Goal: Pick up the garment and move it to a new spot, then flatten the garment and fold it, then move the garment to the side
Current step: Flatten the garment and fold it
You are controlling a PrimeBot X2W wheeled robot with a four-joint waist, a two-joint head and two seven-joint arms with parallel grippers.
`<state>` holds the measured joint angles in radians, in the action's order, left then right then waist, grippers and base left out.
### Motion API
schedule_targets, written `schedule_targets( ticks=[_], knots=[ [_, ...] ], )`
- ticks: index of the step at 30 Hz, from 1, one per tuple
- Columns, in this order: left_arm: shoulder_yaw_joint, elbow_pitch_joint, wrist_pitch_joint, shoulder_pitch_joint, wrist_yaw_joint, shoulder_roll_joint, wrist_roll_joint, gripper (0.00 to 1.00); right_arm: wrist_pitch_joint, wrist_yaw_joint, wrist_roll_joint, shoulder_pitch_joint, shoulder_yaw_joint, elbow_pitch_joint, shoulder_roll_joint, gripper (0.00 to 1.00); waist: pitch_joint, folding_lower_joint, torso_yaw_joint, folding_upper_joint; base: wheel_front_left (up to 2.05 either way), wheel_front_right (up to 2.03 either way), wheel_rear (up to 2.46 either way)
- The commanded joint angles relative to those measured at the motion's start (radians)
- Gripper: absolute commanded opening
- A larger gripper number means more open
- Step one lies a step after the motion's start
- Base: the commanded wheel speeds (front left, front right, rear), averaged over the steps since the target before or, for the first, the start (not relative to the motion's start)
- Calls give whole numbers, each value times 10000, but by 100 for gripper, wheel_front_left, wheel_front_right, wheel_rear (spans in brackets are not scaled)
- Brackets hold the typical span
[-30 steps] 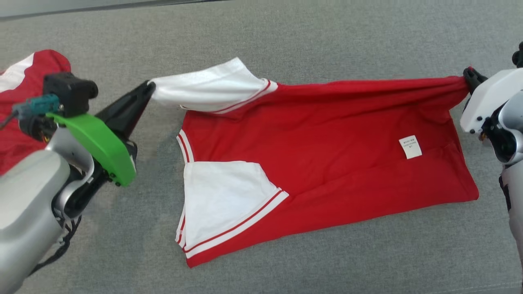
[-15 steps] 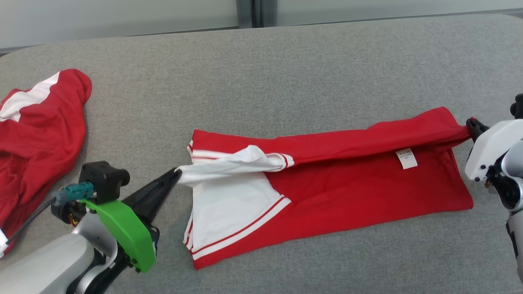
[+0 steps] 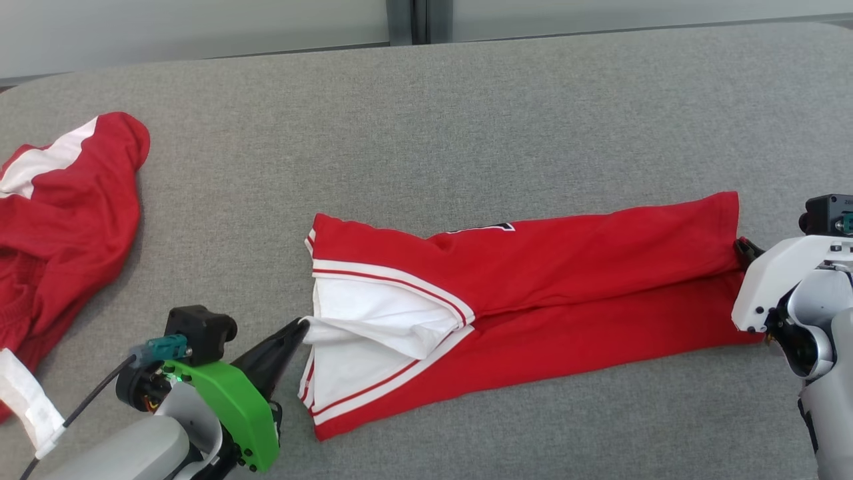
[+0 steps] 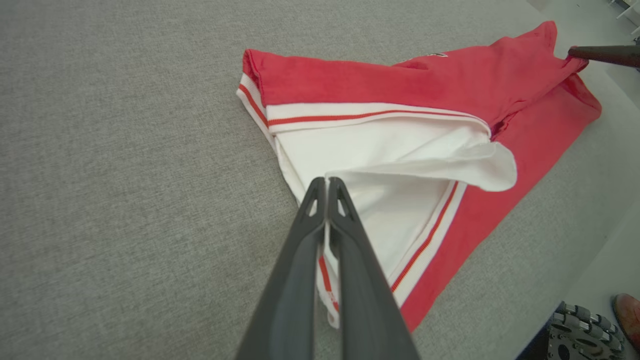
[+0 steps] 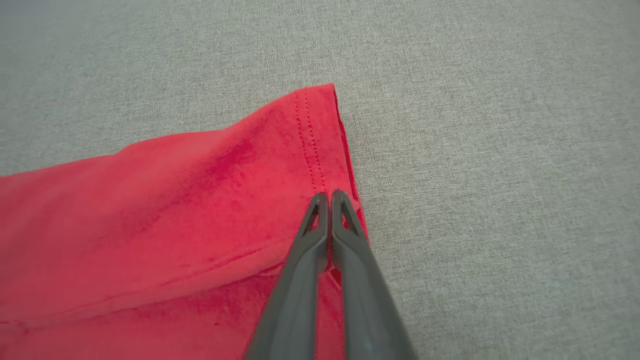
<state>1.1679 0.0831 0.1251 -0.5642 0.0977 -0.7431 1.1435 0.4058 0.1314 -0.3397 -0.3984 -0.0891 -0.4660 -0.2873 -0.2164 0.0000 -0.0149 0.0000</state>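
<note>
The garment [image 3: 566, 267] is a red shirt with white, red-striped sleeves, lying folded lengthwise on the grey padded surface [image 3: 466, 120]. My left gripper [image 3: 303, 323] is shut on the edge of the white sleeve [image 4: 410, 165] at the garment's left end, low over the surface. In the left wrist view the fingers [image 4: 326, 181] pinch that white cloth. My right gripper [image 3: 740, 245] is shut on the red hem at the right end; the right wrist view has its tips [image 5: 325, 195] closed on the stitched hem of the garment [image 5: 175, 200].
A second red and white garment [image 3: 66, 220] lies crumpled at the far left, with a white strip [image 3: 26, 400] below it. The surface's back edge meets a pale wall [image 3: 200, 27]. A wheel [image 4: 580, 335] and a shoe [image 4: 627, 307] show on the floor.
Both grippers have brought the garment's far edge down toward the near edge, folding the upper layer over. The white label is now covered. The camera tilted early on.
</note>
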Motion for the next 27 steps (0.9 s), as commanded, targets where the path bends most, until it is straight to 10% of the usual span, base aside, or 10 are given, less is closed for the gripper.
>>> schedule_targets(
  ticks=[1,9,14,27],
  knots=[
    [-99,103,227,217,128,52,97,100,-132,-16,7,151,-80,5,17,100,139,0,-65,0,0,0,0],
    [-1101,-177,1366,1334,1188,326,-464,100,-1574,-16,-45,999,-177,843,-72,100,883,0,-218,0,0,0,0],
    [-3773,-646,1398,3088,1994,1533,-2158,100,-3289,-16,-290,1936,-67,1138,213,100,1225,0,-159,0,0,0,0],
    [-8664,-1546,1403,6670,578,5087,-7126,100,-6466,-16,-861,3260,1090,396,596,100,2084,0,-11,0,0,0,0]
  ],
)
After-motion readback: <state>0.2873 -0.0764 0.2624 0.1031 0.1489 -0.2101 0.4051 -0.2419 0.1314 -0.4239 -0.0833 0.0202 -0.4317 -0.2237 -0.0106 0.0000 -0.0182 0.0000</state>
